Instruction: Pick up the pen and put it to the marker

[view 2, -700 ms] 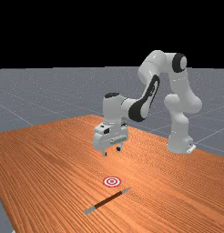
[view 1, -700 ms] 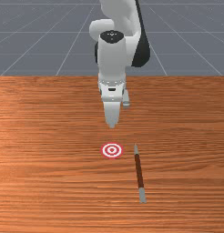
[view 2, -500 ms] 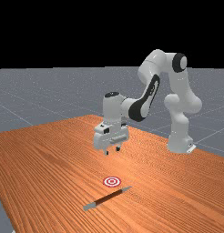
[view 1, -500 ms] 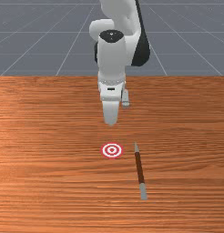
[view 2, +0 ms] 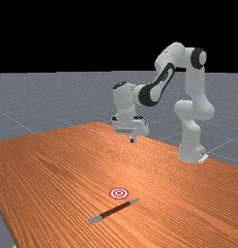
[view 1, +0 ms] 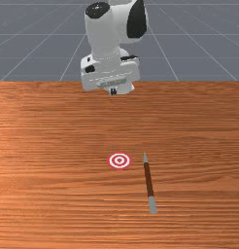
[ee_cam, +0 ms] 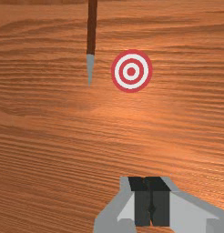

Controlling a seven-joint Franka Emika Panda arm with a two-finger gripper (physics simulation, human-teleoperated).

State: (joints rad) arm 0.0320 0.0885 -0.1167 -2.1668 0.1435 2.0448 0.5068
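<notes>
Your pen (view 1: 149,180) lies flat on the wood, brown barrel between two grey ends, the narrow end pointing back toward the arm's base. In the front view it sits to the right of the marker (view 1: 119,160), a red and white ring target; its narrow tip (view 1: 145,158) is near the rim but apart from it, and no part of the pen overlaps the rings. Progress, by your task sentence: pick-up not done, placement not done. Remaining, as you would judge it: part the fingers, bring them over the barrel, lower, close, lift, carry the short way across and set the pen down at the marker. The gripper (ee_cam: 151,202) is raised well above the table (view 1: 43,146), back toward the base from both pen and marker. Its fingers are pressed together with nothing between them, so you need them spread before any descent. You probably need no turn of the hand, since they already close across the slim barrel, not along it. Obstacles: you see nothing upright between gripper and pen; the marker looks flat and should not block your path. The arm (view 2: 149,94) reaches in from the far view's right, its base standing well apart from the pen. Likely risk: a poorly centred descent nudges or rolls the pen.
</notes>
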